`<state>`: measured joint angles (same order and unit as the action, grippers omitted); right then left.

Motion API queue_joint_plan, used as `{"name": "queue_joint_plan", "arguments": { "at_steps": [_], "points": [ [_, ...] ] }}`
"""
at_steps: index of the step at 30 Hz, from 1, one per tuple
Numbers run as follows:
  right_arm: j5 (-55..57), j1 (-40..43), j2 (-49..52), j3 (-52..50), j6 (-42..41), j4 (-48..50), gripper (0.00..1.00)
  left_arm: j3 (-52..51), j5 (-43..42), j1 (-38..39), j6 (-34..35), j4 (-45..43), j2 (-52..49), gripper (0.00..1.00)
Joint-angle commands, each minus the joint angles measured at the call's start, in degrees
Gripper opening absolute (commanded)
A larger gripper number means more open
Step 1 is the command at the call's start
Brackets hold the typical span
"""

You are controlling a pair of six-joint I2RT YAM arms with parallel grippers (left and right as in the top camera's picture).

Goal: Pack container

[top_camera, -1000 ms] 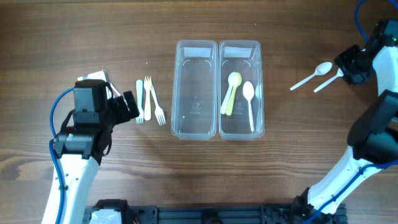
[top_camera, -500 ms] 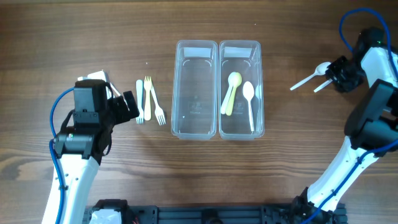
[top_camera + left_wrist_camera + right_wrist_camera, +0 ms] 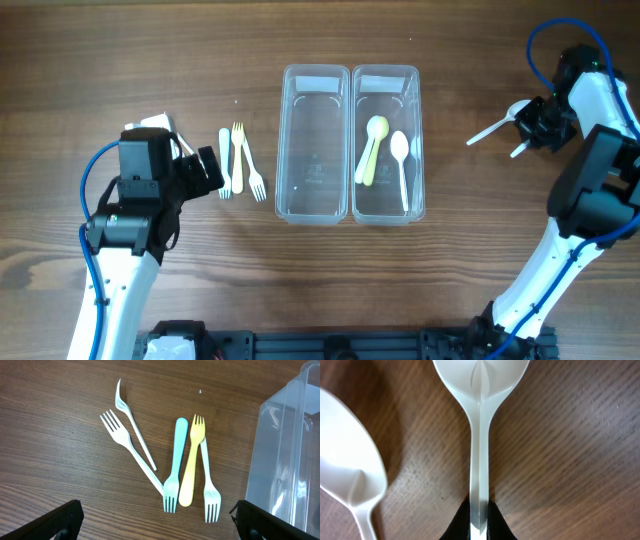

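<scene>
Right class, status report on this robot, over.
Left gripper open beside forks. Right gripper shut on white spoon. Three spoons in right container. Nothing blocking.

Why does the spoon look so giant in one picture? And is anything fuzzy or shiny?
Right wrist: the camera sits very close, so the spoon held in the claw fills the frame, and the second spoon at the left edge looks a bit soft. Left wrist: the forks are sharp, and the clear box shows bright streaks. Overhead: the light is even and nothing is blurred.
</scene>
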<state>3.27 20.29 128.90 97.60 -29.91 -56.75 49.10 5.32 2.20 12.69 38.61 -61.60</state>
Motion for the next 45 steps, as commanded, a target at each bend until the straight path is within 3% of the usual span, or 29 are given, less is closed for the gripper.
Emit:
{"name": "queue_joint_plan", "arguments": {
  "at_steps": [1,6,10,14,20,24,27,29,31,35,38,40,45],
  "points": [
    [-0.5,-0.9,-3.9,1.2,2.8,-1.2,0.06,1.2,0.8,0.3,-0.9,-0.2,-0.1,1.0],
    [-2.3,-8.3,-22.2,1.2,4.5,-2.8,0.06,1.2,0.8,0.3,-0.9,-0.2,-0.1,1.0],
    [-2.2,-22.1,-32.3,1.1,4.4,-4.0,0.09,1.2,0.8,0.3,-0.9,-0.2,-0.1,1.0],
    [1.1,-37.5,-29.4,-6.2,0.7,-0.5,0.14,1.2,0.8,0.3,-0.9,-0.2,-0.1,1.0],
    [0.2,-43.3,-27.8,-23.8,-0.8,10.2,0.15,1.2,0.8,0.3,-0.9,-0.2,-0.1,1.0],
    [1.4,-42.6,-29.4,-21.5,1.9,12.1,0.29,1.2,0.8,0.3,-0.9,-0.2,-0.1,1.0],
    [1.7,-36.9,-30.6,-18.4,3.5,16.5,0.4,1.2,0.8,0.3,-0.9,-0.2,-0.1,1.0],
    [-3.6,-27.9,-30.6,-17.1,2.8,19.0,0.41,1.2,0.8,0.3,-0.9,-0.2,-0.1,1.0],
    [-10.6,-17.9,-30.5,-17.1,2.7,20.4,0.34,1.2,0.8,0.3,-0.9,-0.2,-0.1,1.0],
    [-11.7,-7.1,-30.1,-17.1,3.1,20.3,0.38,1.2,0.8,0.3,-0.9,-0.2,-0.1,1.0],
    [-12.3,-7.9,-28.3,-17.1,5.2,21.2,0.38,1.2,0.8,0.3,-0.9,-0.2,-0.1,1.0],
    [-11.9,-9.1,-26.8,-17.1,7.0,22.8,0.44,1.2,0.8,0.3,-0.9,-0.2,-0.1,1.0],
    [-15.0,-8.8,-19.0,-17.1,4.2,24.6,0.41,1.2,0.8,0.3,-0.9,-0.2,-0.1,1.0]
  ]
}}
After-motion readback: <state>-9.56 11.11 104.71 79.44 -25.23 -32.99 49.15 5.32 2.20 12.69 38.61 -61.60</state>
